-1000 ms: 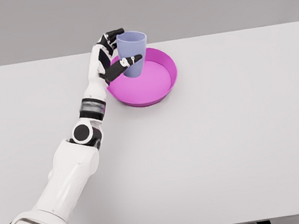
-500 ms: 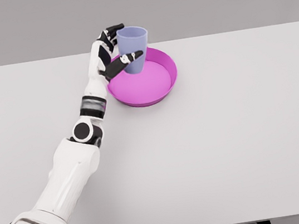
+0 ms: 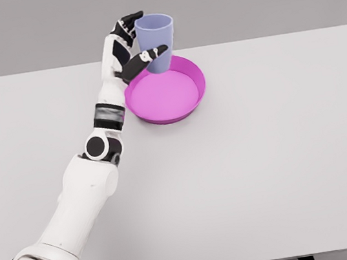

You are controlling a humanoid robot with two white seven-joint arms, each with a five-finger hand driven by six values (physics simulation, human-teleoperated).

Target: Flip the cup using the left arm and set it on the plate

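The left hand (image 3: 127, 48) has its fingers curled around the cup (image 3: 156, 42), the thumb (image 3: 148, 56) crossing the cup's front low down and the other fingers wrapped behind its left side. The cup stands upright in that grasp, long axis close to vertical, its wide open mouth up and its narrower base down (a slight lean is possible, but hard to judge from this angle). It sits above the far edge of the plate (image 3: 198, 97); whether the base touches the rim or hangs just over it cannot be told from this angle. The cup's left wall is mostly in view. It is a plain, pale lavender-blue tumbler, smooth and tapered. The plate is a bright magenta dish with a raised rim, resting on the white table (image 3: 283, 166).
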